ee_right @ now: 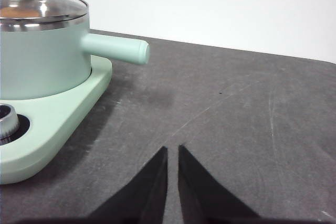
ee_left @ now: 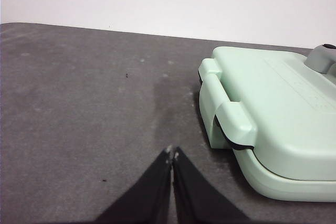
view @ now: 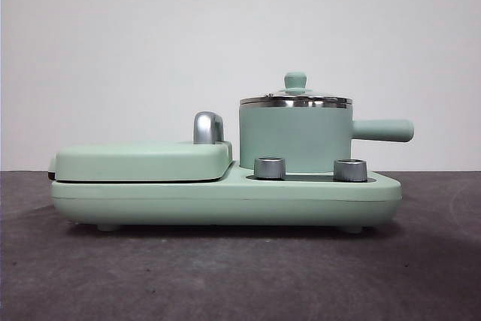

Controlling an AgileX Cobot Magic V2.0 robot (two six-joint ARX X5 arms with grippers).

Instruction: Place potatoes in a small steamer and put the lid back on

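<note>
Jaws closed, both arms off-board; lid (view: 295, 98) on steamer (view: 295, 139).

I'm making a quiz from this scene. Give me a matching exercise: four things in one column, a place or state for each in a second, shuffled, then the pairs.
Things:
1. lid
2. small steamer
3. two knobs
4. left tool

Places or states:
A. shut, over bare dark table
B. on the base's front edge
C. seated on the steamer's rim
D. standing on the green base, handle pointing sideways

Pairs: 1-C, 2-D, 3-B, 4-A
</note>
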